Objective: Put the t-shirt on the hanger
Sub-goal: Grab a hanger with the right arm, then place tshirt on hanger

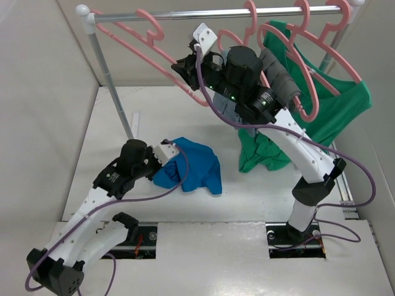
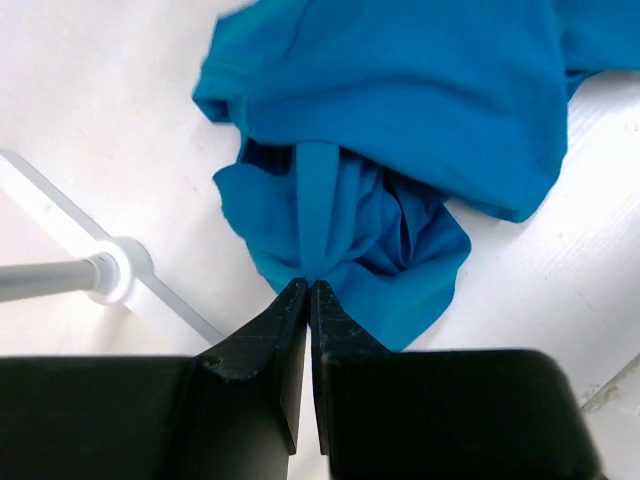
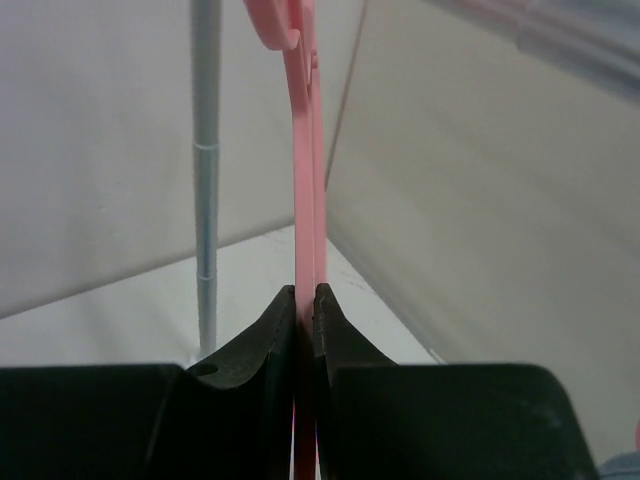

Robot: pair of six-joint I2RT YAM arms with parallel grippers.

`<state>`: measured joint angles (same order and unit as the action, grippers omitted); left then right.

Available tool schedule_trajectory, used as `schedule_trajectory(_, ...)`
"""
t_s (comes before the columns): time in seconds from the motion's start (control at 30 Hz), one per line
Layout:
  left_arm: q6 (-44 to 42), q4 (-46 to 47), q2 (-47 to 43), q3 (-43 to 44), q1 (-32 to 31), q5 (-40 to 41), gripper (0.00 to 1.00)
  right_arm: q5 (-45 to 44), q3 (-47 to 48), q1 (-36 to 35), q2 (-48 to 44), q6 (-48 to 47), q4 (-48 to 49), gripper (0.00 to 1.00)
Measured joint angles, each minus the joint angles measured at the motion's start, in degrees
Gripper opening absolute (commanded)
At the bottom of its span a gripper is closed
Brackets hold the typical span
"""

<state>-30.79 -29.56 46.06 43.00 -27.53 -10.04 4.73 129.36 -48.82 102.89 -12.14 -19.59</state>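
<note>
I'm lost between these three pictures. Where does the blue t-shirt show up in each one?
Top external: the t-shirt lies crumpled just left of centre.
Left wrist: it fills the upper half.
Right wrist: not in it.
Shared landmark: the rack's upright pole, seen in all three.

The white table (image 1: pixel 185 105) has the t-shirt (image 1: pixel 194 163) lying crumpled near its middle, bunched into folds on its left side and flatter on its right. Right of the t-shirt, near but apart from it, the lower end of a green shirt (image 1: pixel 262 154) pools on the surface. Behind and left of the t-shirt stands the rack foot (image 1: pixel 136 123), a white bar. In front of the t-shirt, at the near edge, sit 2 mounts: the left arm base (image 1: pixel 126 225) and the right arm base (image 1: pixel 295 233).
</note>
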Motion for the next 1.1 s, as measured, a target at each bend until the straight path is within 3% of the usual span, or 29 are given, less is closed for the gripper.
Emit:
schedule_trajectory(0.27, -8.0, -4.2, -6.3, -1.7, 0.0, -3.0, 0.03, 5.1, -2.3, -1.2, -3.5, -3.2, 4.2, 0.0)
schedule_trajectory(0.5, -15.9, -10.1, -8.8, -6.5, 0.0, -3.5, 0.05, 7.2, -21.8, -1.7, -14.1, -3.8, 6.7, 0.0)
schedule_trajectory(0.53, -17.2, -10.7, -9.5, -7.1, 0.0, -3.5, 0.08, 7.1, -25.7, -1.8, -16.3, -3.7, 6.7, 0.0)
schedule_trajectory(0.57, -18.8, -11.4, -10.0, -7.5, 0.0, -3.4, 0.45, 7.0, -29.0, -1.9, -18.4, -3.7, 6.3, 0.0)
schedule_trajectory(0.6, -20.9, -11.9, -10.3, -7.7, 0.0, -3.3, 0.56, 6.8, -32.2, -2.0, -20.3, -3.5, 6.4, 0.0)
schedule_trajectory(0.67, -23.9, -12.6, -10.4, -8.2, 0.0, -2.8, 0.68, 6.2, -37.1, -2.3, -23.5, -3.1, 5.8, 0.0)
schedule_trajectory(0.77, -25.1, -12.7, -9.7, -8.6, 0.0, -1.4, 0.76, 5.3, -43.6, -2.7, -28.1, -1.9, 5.0, 0.0)
schedule_trajectory(0.93, -16.1, -7.2, -6.6, -7.8, 0.1, -0.5, 0.73, 2.2, -54.1, -2.9, -35.4, 1.0, 3.6, 0.0)
schedule_trajectory(1.1, -7.3, -2.4, 4.0, -2.2, 1.2, -3.2, 0.69, -0.5, -60.3, -3.0, -39.2, 3.2, 1.4, 0.0)
